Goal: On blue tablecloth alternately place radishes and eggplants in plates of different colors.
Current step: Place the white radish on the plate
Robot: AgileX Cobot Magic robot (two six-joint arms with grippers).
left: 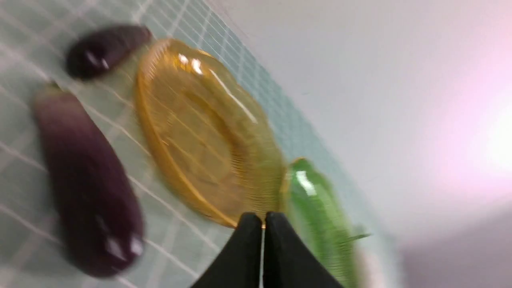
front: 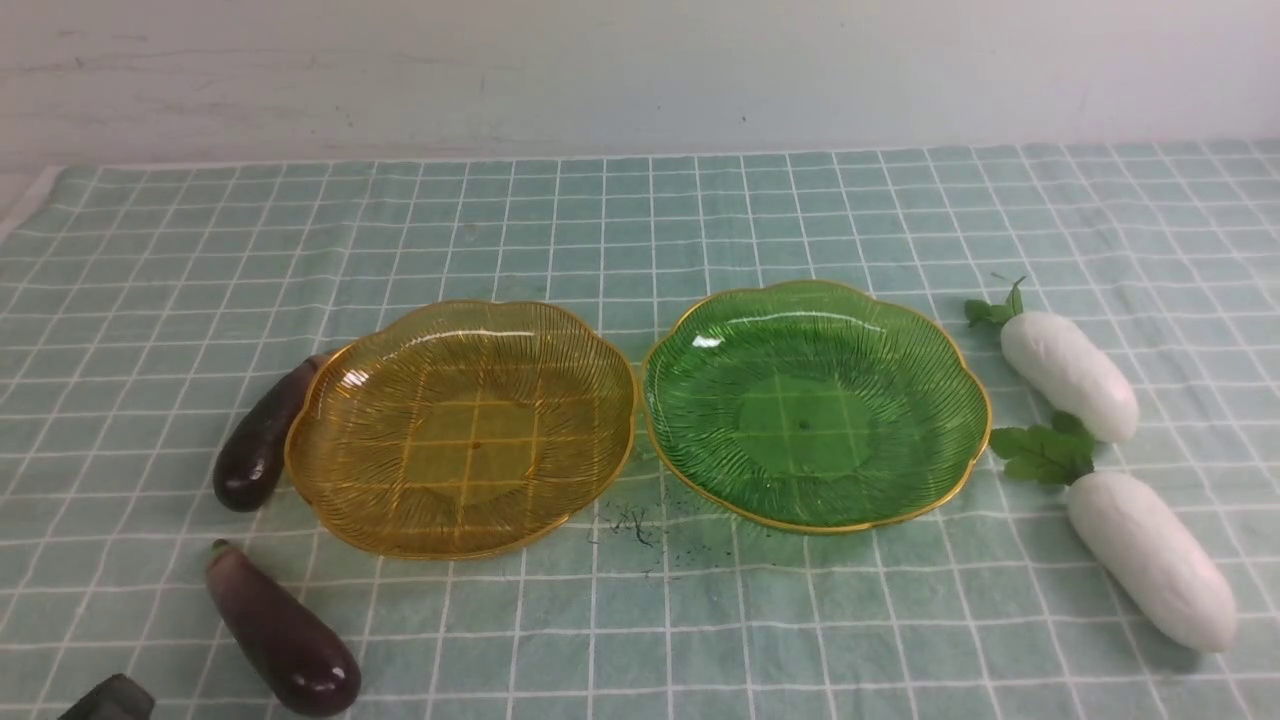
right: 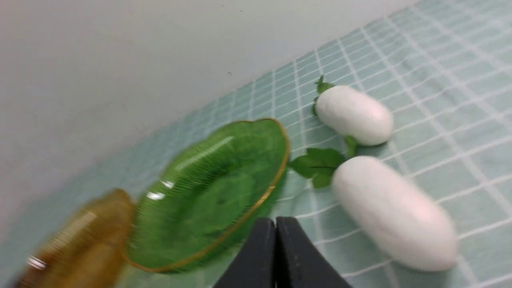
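An amber plate (front: pixel 462 430) and a green plate (front: pixel 815 404) sit side by side, both empty, on the blue tablecloth (front: pixel 640 230). Two dark purple eggplants lie left of the amber plate: one (front: pixel 262 435) against its rim, one (front: pixel 283 630) nearer the front edge. Two white radishes lie right of the green plate, the far one (front: pixel 1068 372) and the near one (front: pixel 1150 560). My left gripper (left: pixel 263 218) is shut and empty, above the cloth near the front eggplant (left: pixel 86 184); only a dark corner of it (front: pixel 105 700) shows in front. My right gripper (right: pixel 276 222) is shut and empty, beside the near radish (right: pixel 394 214).
A pale wall (front: pixel 640 70) runs behind the table's far edge. The cloth's left edge (front: pixel 30 205) shows at the back left. Small dark specks (front: pixel 635 525) lie on the cloth in front of the gap between the plates.
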